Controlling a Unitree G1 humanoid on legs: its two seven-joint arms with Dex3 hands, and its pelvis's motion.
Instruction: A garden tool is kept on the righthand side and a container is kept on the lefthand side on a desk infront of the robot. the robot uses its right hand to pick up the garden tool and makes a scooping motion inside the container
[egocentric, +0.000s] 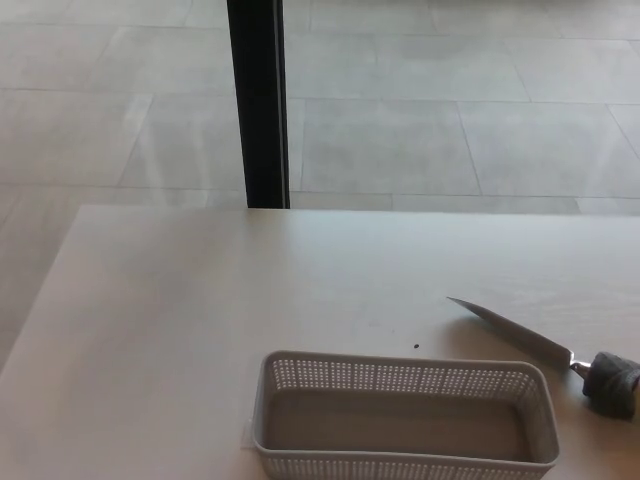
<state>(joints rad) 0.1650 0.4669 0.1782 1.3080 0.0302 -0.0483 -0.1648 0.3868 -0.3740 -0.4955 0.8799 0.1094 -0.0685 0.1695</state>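
Observation:
A garden trowel (530, 340) lies on the pale desk at the right. Its narrow metal blade points up and left, and its dark grey handle (612, 382) reaches the picture's right edge. A grey perforated plastic basket (300, 375) stands at the front centre of the desk, to the left of the trowel. Nothing shows inside the basket, and its near wall is cut off by the bottom edge. No part of either hand shows in the head view.
The desk (200, 300) ends at its far edge about halfway up the picture. Beyond it is a tiled floor and a black vertical post (258, 100) behind the desk's far edge. A small dark speck (416, 347) lies near the basket's far rim.

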